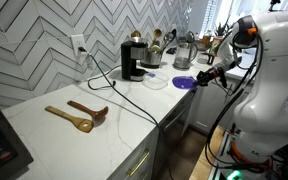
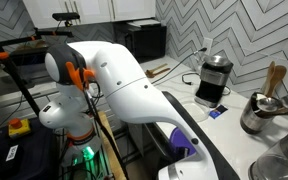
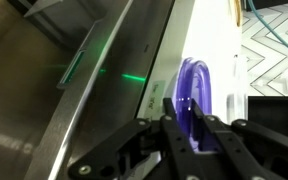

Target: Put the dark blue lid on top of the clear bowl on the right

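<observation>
Blue lid [image 3: 196, 80] has its rim between my jaws; the gripper [image 3: 187, 108] is still closing on it, disc nearly edge-on in the wrist view. In an exterior view it lies on the counter just beside the bowl [image 1: 155, 83], not over it. Judgement: the next move is to finish closing and lift the lid.

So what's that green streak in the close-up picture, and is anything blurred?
Wrist view: a green glow reflects off the shiny grey panel, and the gripper closing on the dark blue lid is a dark silhouette. In an exterior view the white arm looms large and soft; in an exterior view the window is blown out.
</observation>
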`<act>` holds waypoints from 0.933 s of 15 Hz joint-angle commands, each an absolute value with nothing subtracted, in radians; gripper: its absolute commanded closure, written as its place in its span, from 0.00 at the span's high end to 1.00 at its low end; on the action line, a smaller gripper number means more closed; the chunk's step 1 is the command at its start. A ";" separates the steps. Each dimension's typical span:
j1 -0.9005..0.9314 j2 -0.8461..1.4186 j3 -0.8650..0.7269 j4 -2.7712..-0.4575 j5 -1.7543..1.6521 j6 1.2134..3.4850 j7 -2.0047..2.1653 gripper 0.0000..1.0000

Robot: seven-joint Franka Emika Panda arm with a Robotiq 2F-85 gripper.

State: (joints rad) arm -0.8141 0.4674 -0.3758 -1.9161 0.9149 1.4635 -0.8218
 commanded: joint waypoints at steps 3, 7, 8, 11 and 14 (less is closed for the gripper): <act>-0.848 0.471 -0.346 -1.878 0.954 1.383 -0.824 0.03; -0.840 0.454 -0.337 -1.864 0.962 1.351 -0.830 0.03; -0.837 0.449 -0.337 -1.861 0.958 1.346 -0.830 0.03; -0.826 0.418 -0.340 -1.856 0.935 1.340 -0.818 0.03; -0.818 0.395 -0.339 -1.852 0.924 1.315 -0.808 0.03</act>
State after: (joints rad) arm -0.8201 0.4215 -0.3397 -1.8558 0.9449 1.3520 -0.8216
